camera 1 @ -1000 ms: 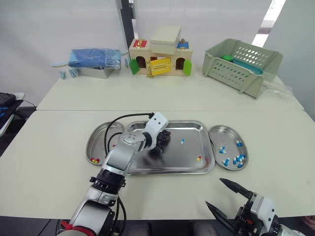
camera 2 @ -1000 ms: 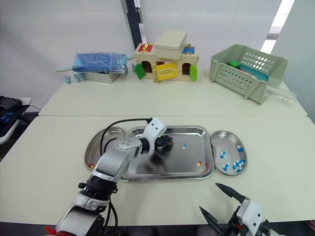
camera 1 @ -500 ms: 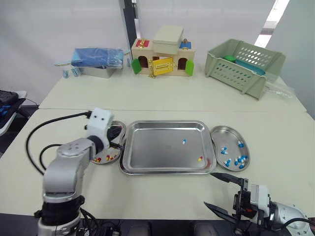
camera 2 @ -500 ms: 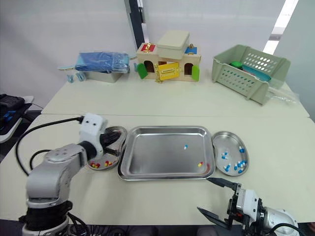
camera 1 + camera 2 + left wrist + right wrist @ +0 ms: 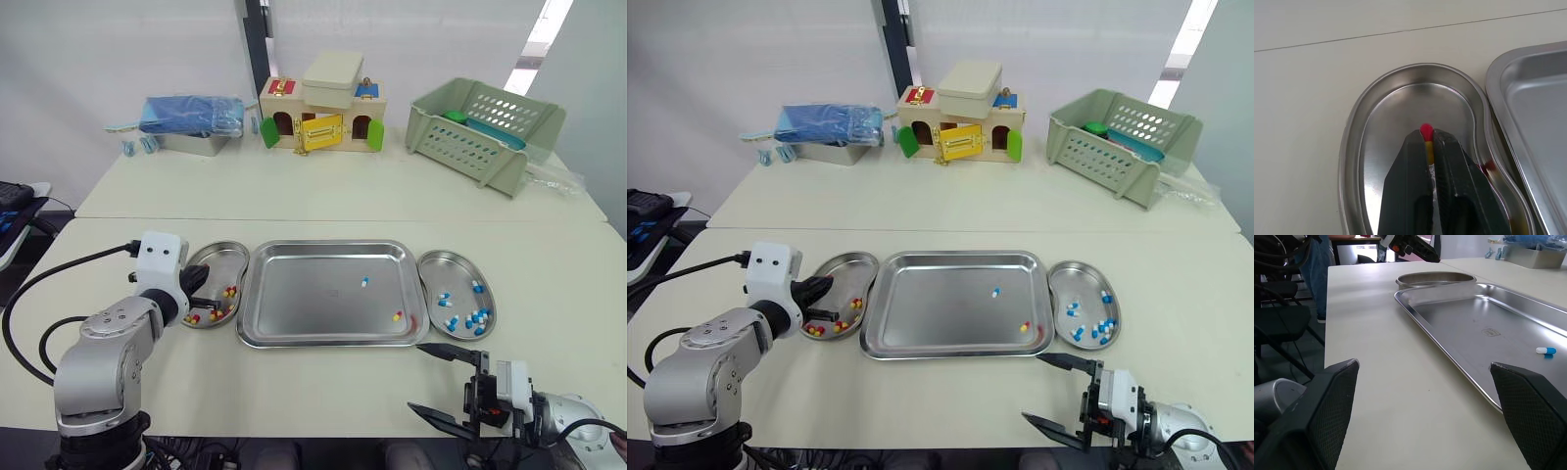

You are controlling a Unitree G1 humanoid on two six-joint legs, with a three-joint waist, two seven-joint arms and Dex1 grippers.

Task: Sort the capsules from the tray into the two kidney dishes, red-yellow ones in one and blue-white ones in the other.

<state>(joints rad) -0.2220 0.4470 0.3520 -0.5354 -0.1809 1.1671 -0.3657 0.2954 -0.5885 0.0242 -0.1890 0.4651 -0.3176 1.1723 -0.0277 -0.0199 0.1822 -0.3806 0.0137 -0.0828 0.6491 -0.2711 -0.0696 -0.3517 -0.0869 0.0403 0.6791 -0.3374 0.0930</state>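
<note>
Left end effector (image 5: 1427,138) clamped on a red-yellow capsule (image 5: 1425,130) over the left kidney dish (image 5: 221,253); right end effector (image 5: 431,380) released.
Table (image 5: 549,382): tray (image 5: 304,294) sits mid-table toward the near edge, one kidney dish just beside each short side. The right kidney dish (image 5: 452,266) holds a cluster of blue-white capsules (image 5: 471,318). The right end effector hangs at the near edge, fingers spread wide. Loose red-yellow capsules (image 5: 220,313) lie in the left dish. Still in the tray: one blue-white capsule (image 5: 363,282) and one red-yellow one (image 5: 397,315). The left wrist view shows the pinched capsule's red tip poking past the fingertips; from the head views I cannot tell what's in that grip.
</note>
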